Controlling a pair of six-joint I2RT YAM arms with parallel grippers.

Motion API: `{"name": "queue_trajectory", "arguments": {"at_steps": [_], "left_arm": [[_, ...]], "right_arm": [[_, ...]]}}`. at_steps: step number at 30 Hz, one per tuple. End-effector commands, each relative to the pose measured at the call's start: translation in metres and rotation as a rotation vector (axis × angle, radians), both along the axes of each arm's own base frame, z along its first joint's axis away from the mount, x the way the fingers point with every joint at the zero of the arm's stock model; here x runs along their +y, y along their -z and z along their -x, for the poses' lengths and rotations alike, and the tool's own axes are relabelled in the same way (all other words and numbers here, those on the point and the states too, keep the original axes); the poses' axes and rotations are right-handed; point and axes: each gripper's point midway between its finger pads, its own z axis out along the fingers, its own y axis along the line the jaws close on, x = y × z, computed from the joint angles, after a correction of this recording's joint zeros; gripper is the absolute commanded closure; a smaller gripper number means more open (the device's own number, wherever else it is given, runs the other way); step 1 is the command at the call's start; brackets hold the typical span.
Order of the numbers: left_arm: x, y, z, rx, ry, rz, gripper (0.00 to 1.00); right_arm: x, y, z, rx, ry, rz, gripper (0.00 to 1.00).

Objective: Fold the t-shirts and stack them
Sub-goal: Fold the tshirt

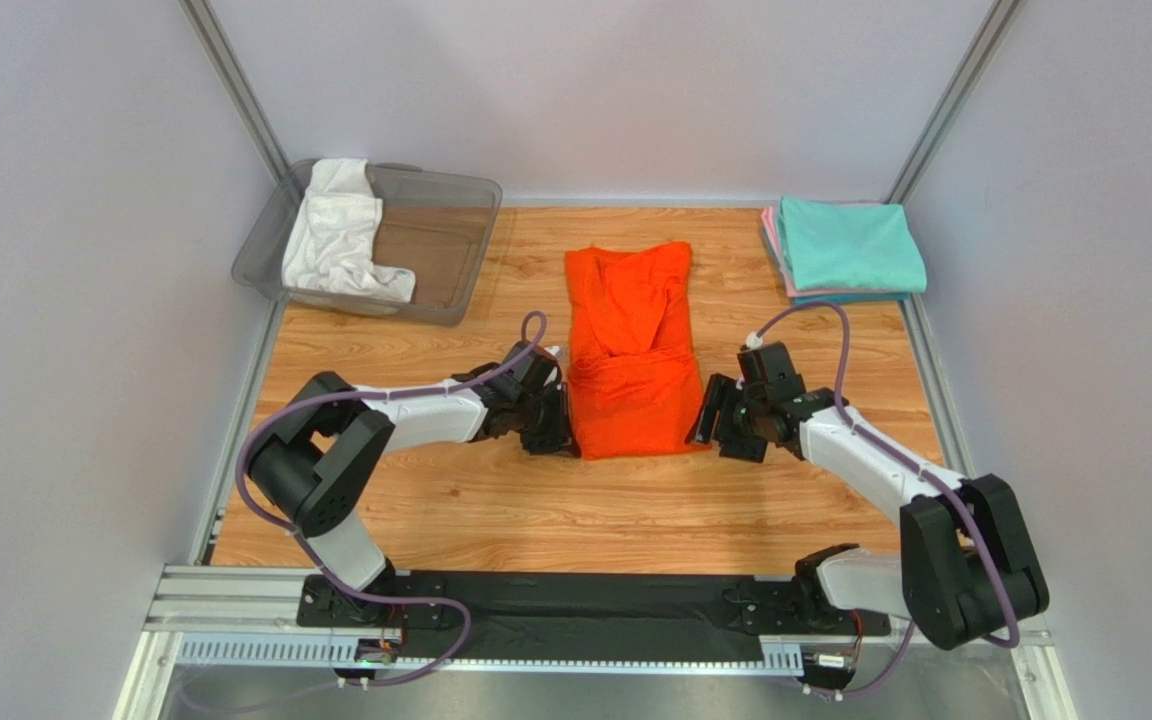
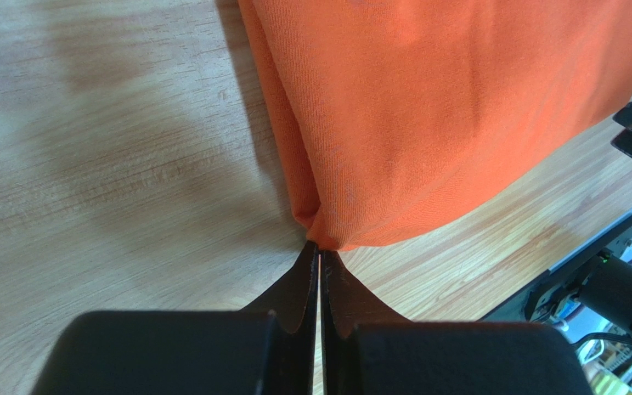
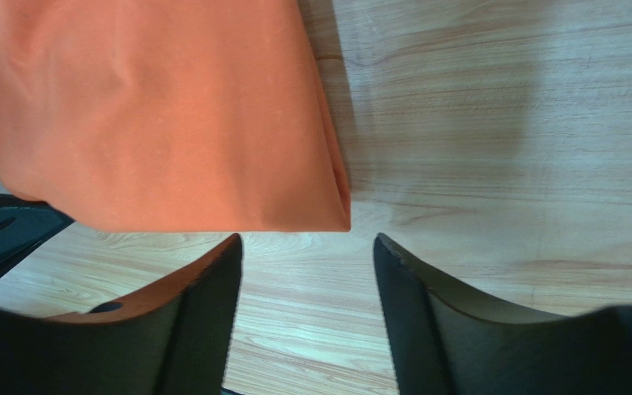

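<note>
The orange t-shirt (image 1: 630, 353) lies partly folded in a long strip at the table's middle. My left gripper (image 1: 564, 435) is at its near left corner, shut on a bunched tip of the cloth (image 2: 336, 234); in the left wrist view the fingertips (image 2: 313, 257) meet right at the orange hem. My right gripper (image 1: 705, 413) stands open at the near right corner. In the right wrist view that corner (image 3: 336, 216) lies flat on the wood just ahead of the right gripper (image 3: 307, 243), with nothing between the fingers. A white t-shirt (image 1: 339, 228) hangs in the bin. A teal t-shirt (image 1: 850, 245) lies folded on a pink one (image 1: 767, 240).
The clear grey bin (image 1: 447, 240) stands at the back left, against the wall. The folded stack sits at the back right corner. Bare wood (image 1: 537, 510) lies between the shirt's near edge and the black base rail (image 1: 597, 600). White walls close three sides.
</note>
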Motion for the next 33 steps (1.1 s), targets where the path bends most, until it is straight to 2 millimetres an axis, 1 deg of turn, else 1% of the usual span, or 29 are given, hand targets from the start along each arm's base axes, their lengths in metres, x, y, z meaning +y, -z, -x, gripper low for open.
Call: {"name": "queue_trajectory", "arguments": {"at_steps": [1, 2, 3, 4, 6, 9, 11, 12, 14, 17, 20, 21, 23, 25, 26, 27, 28, 29, 30, 31, 32, 33], "left_arm": [[0.003, 0.0, 0.003, -0.004, 0.0, -0.031, 1.0], [0.005, 0.0, 0.004, -0.004, -0.001, -0.04, 1.0], [0.006, -0.003, 0.002, -0.02, -0.009, -0.045, 1.0], [0.008, -0.003, 0.003, -0.021, -0.011, -0.054, 1.0], [0.011, -0.005, 0.004, -0.031, -0.016, -0.068, 1.0], [0.012, -0.008, 0.005, -0.036, -0.01, -0.078, 1.0], [0.012, -0.012, 0.004, -0.045, -0.004, -0.081, 1.0], [0.013, -0.013, 0.003, -0.051, -0.006, -0.083, 1.0], [0.014, -0.015, 0.004, -0.057, -0.004, -0.084, 1.0], [0.014, -0.017, 0.003, -0.07, -0.003, -0.083, 1.0], [0.013, -0.015, 0.006, -0.062, 0.0, -0.082, 1.0], [0.012, -0.015, 0.007, -0.059, -0.002, -0.081, 1.0], [0.012, -0.018, 0.009, -0.066, -0.005, -0.074, 1.0], [0.014, -0.019, 0.013, -0.071, -0.003, -0.077, 1.0], [0.014, -0.024, 0.014, -0.085, -0.004, -0.069, 1.0], [0.016, -0.026, 0.015, -0.091, -0.006, -0.074, 1.0], [0.02, -0.025, 0.022, -0.077, -0.001, -0.088, 1.0], [0.021, -0.026, 0.025, -0.079, -0.001, -0.091, 1.0], [0.023, -0.035, 0.027, -0.1, -0.005, -0.081, 1.0], [0.026, -0.034, 0.036, -0.092, 0.009, -0.093, 1.0], [0.027, -0.046, 0.038, -0.124, 0.0, -0.075, 1.0], [0.029, -0.051, 0.042, -0.137, -0.001, -0.073, 1.0]], "right_arm": [[0.0, -0.003, -0.019, -0.046, 0.0, 0.005, 0.41], [-0.002, -0.001, -0.02, -0.045, -0.001, 0.017, 0.45], [-0.005, 0.002, -0.022, -0.044, 0.003, 0.038, 0.51], [-0.008, 0.004, -0.023, -0.043, 0.008, 0.052, 0.54], [-0.009, 0.007, -0.021, -0.034, -0.002, 0.062, 0.64], [-0.01, 0.016, -0.016, -0.008, -0.018, 0.073, 0.66], [-0.01, 0.022, -0.013, 0.014, -0.023, 0.074, 0.71], [-0.008, 0.022, -0.011, 0.021, -0.031, 0.062, 0.79], [-0.006, 0.024, -0.011, 0.014, -0.037, 0.052, 0.81], [0.0, 0.024, -0.011, 0.012, -0.063, 0.024, 0.87], [0.011, 0.021, -0.008, 0.02, -0.09, -0.037, 0.96], [0.014, 0.02, -0.003, 0.026, -0.105, -0.063, 1.0], [0.018, 0.016, 0.001, 0.021, -0.12, -0.088, 1.0], [0.018, 0.012, 0.009, 0.011, -0.13, -0.102, 1.0], [0.018, 0.01, 0.012, 0.009, -0.135, -0.107, 1.0], [0.021, 0.006, 0.017, 0.011, -0.148, -0.13, 1.0], [0.02, 0.002, 0.026, 0.014, -0.157, -0.141, 1.0], [0.021, -0.002, 0.03, 0.012, -0.166, -0.155, 1.0], [0.023, -0.006, 0.038, 0.02, -0.183, -0.174, 1.0], [0.022, -0.013, 0.049, 0.017, -0.193, -0.181, 1.0], [0.023, -0.018, 0.055, 0.019, -0.204, -0.194, 1.0], [0.022, -0.021, 0.061, 0.025, -0.209, -0.196, 1.0]]}}
